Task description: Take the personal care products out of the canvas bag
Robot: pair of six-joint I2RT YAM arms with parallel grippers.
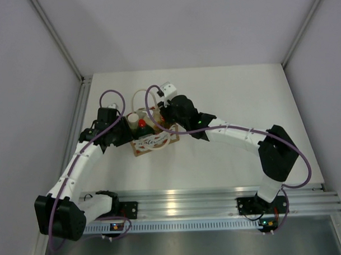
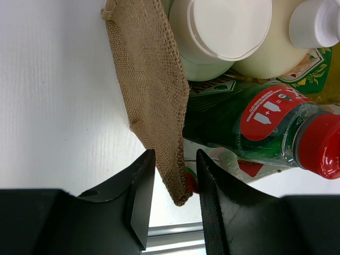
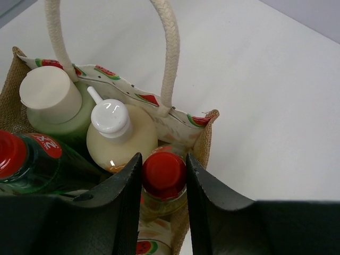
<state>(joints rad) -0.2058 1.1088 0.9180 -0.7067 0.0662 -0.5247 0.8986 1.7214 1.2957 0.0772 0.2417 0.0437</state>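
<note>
your right end effector (image 3: 163,183) is down in the canvas bag (image 3: 206,139). its fingers are set narrow around the red cap of the yellow bottle (image 3: 164,172) and touch it on both sides, so it's got hold of that one. the bottle stands inside the bag, right between the fingers, in the corner by the burlap side wall.

just past the left fingertip is the cream pump bottle (image 3: 119,141). further off to the left is the pale olive-grey cylinder (image 3: 50,95) with its white cap. the dark green bottle (image 3: 37,164) sits off the outer side of the left finger, also in the bag. the looped handle (image 3: 170,53) rises beyond the yellow bottle.

your left end effector (image 2: 172,199) is narrow too, straddling the bag's other burlap side wall with one finger outside and one inside. thin slivers show either side of the cloth, so i can't tell if it's actually pinching. the dark green bottle sits just past the inside finger. the bag rests on the white counter (image 2: 58,95).
</note>
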